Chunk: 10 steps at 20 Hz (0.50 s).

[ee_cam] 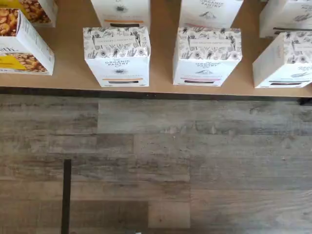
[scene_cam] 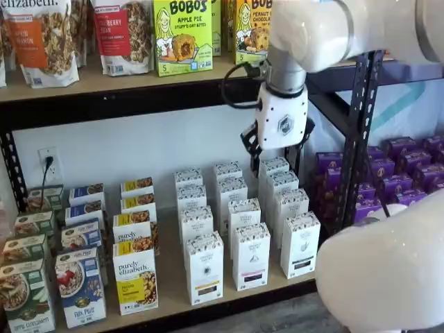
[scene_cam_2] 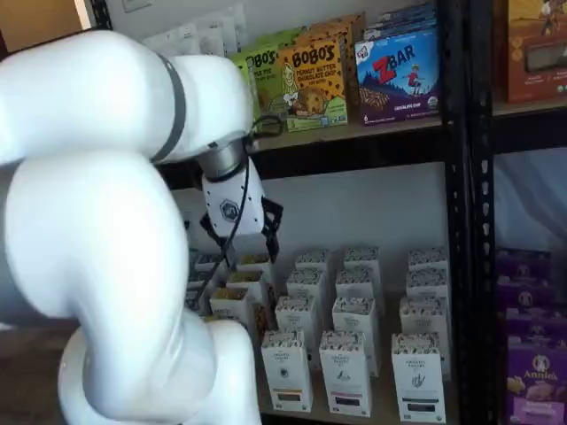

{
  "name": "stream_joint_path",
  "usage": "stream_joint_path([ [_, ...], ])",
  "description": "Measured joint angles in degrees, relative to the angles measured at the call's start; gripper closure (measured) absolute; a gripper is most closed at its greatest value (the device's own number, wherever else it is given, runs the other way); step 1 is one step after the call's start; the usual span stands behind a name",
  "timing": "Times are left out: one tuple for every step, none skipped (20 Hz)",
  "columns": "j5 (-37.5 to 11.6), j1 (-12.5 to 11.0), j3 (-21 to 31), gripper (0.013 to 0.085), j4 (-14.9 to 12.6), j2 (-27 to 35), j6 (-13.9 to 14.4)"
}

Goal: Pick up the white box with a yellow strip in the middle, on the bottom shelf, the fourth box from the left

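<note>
The white box [ee_cam: 117, 57] with the yellow strip stands at the front of its column on the bottom shelf [ee_cam: 163, 63], a light-wood board. It also shows in both shelf views [scene_cam: 205, 267] [scene_cam_2: 285, 367]. My gripper [scene_cam: 276, 154] hangs clear of the white cartons and touches none of them. It also shows in a shelf view [scene_cam_2: 241, 237]. Its black fingers stand apart on either side of the white body, open and empty. The fingers do not show in the wrist view.
Like white cartons with a pink strip [ee_cam: 207, 56] and a black strip [ee_cam: 285, 61] stand beside the white box, with a purely elizabeth box [ee_cam: 19, 48] on its other side. Bobo's boxes [scene_cam: 182, 35] stand on the upper shelf. A black rack upright [scene_cam: 355, 139] and purple boxes [scene_cam: 402, 173] stand to the right.
</note>
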Motion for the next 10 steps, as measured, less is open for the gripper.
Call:
stream_joint_path([
  [-1.1,0.2,0.4,0.0130,-0.1,0.6,0.3],
  [-2.3,0.4,0.8,0.0130,-0.1,1.2,0.6],
  [-4.1,0.6,1.5,0.0130,-0.2,1.9,1.0],
  [-5.6,0.8,2.0,0.0130,-0.8,2.5,1.6],
  [-7.1,0.9,2.5,0.0130,-1.1,3.0,1.9],
  [-8.5,1.0,2.9,0.0130,-1.0,3.8,2.0],
  [-9.4,1.0,3.1,0.0130,-0.9,4.4,2.1],
  [-10.2,1.1,3.3,0.0130,-0.7,5.1,2.1],
  [-11.2,1.3,3.5,0.0130,-0.4,5.9,2.1],
  [-12.2,1.4,3.6,0.0130,-0.1,6.8,2.1],
])
